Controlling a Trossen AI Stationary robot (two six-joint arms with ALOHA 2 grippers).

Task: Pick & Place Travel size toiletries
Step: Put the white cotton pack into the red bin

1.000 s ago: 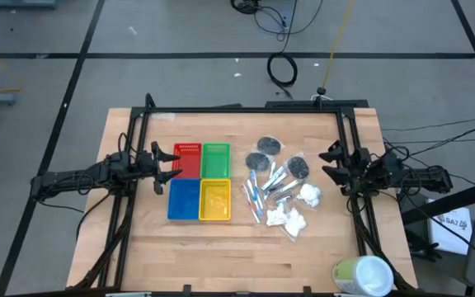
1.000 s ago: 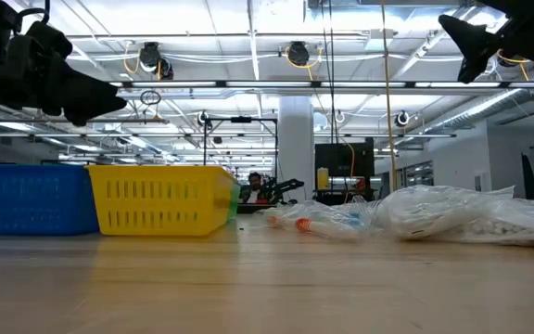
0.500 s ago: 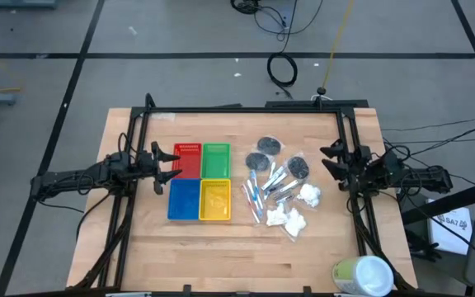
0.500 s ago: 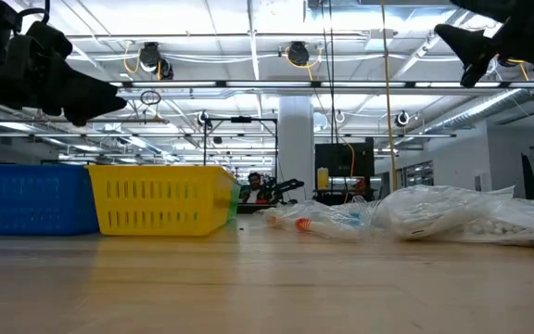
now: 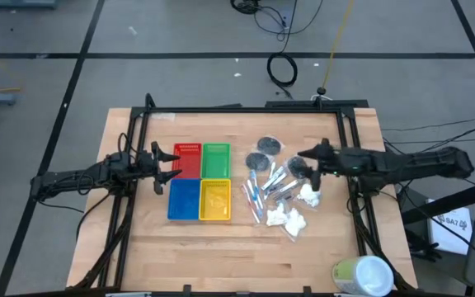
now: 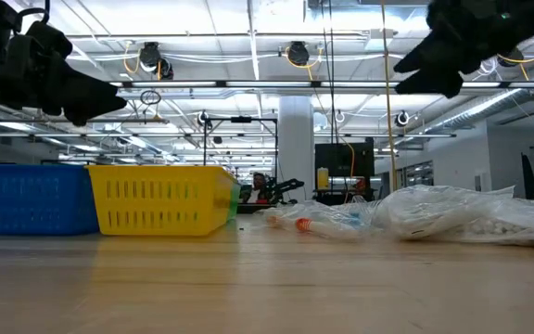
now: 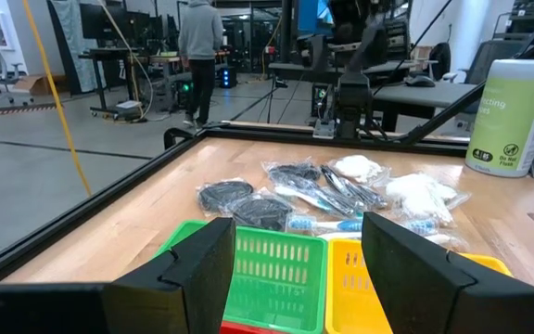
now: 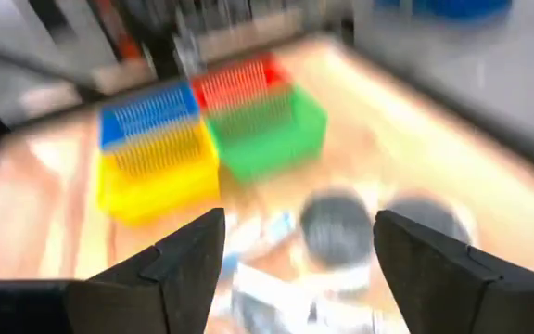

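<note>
Right gripper: it has been carried from the table's right edge inward, toward the table's middle, since the two earlier high views, and is now held over the right side of the toiletry pile, above a dark grey disc. In the low view it is seen high above the table, farther toward the middle than before. Its fingers are spread, with nothing between them.

Right arm: it is stretched out across the right rail of the table frame, where earlier it was folded back beside that rail.

Left gripper: no change from the earlier views is seen; it is held at the left edge of the trays, its fingers spread and empty.

Travel size toiletries: they are left lying on the table right of the trays, unmoved between frames.

Dark grey discs: three are counted at the far side of the pile, one of them partly covered by the right gripper in the high view.

Slim tubes: silver and pale blue ones are laid in the middle of the pile, set apart from the yellow tray.

White packets: they are placed at the near right of the pile.

Trays: red, green, blue and yellow are set touching in a square, unchanged.

Pale green and white cylinder: it is kept at the table's near right corner, well apart from the pile.
</note>
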